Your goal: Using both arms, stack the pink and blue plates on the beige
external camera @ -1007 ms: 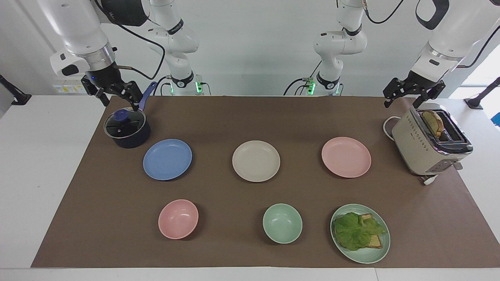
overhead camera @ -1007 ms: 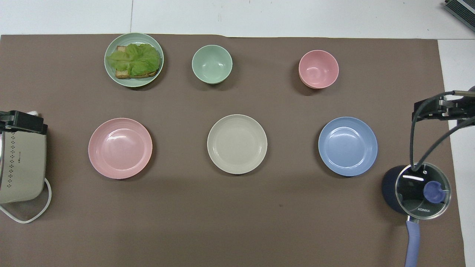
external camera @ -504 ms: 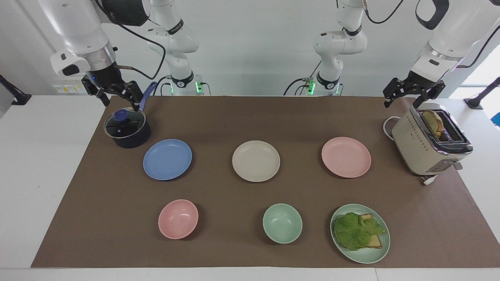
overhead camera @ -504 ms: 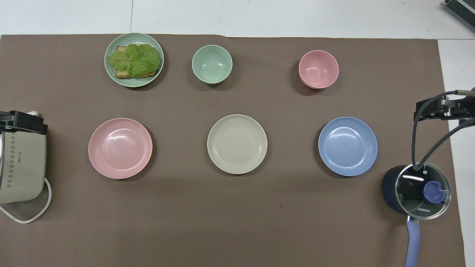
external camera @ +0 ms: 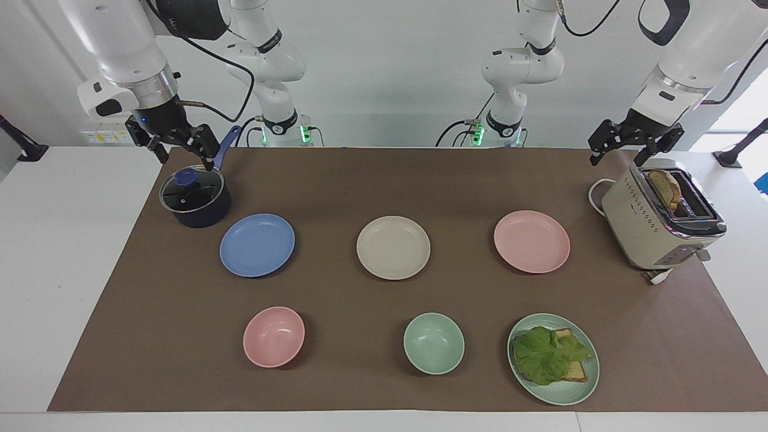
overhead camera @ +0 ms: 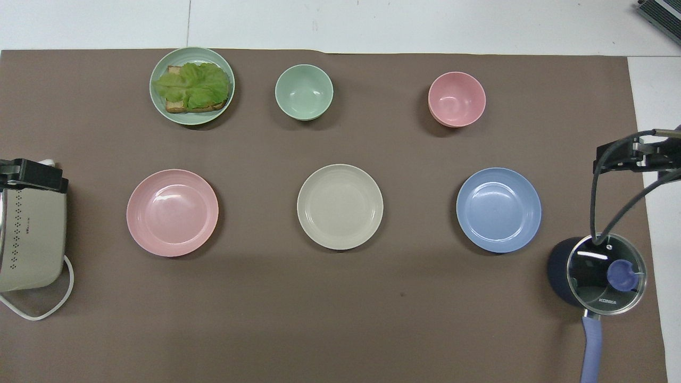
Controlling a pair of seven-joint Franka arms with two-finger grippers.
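Three plates lie in a row across the brown mat. The beige plate (external camera: 393, 247) (overhead camera: 340, 206) is in the middle, the blue plate (external camera: 257, 245) (overhead camera: 498, 209) lies toward the right arm's end, and the pink plate (external camera: 531, 241) (overhead camera: 172, 212) lies toward the left arm's end. My right gripper (external camera: 186, 157) (overhead camera: 630, 154) hangs open over the lidded pot, holding nothing. My left gripper (external camera: 617, 157) (overhead camera: 32, 175) hangs open over the toaster, also holding nothing. Neither gripper touches a plate.
A dark blue pot with a glass lid (external camera: 195, 197) (overhead camera: 598, 274) stands beside the blue plate. A cream toaster (external camera: 660, 219) (overhead camera: 32, 242) with bread in it stands beside the pink plate. Farther from the robots are a pink bowl (external camera: 273, 336), a green bowl (external camera: 433, 343) and a green plate with a lettuce sandwich (external camera: 553, 358).
My right gripper has drifted very slightly above the pot. The left gripper and all the plates have not moved.
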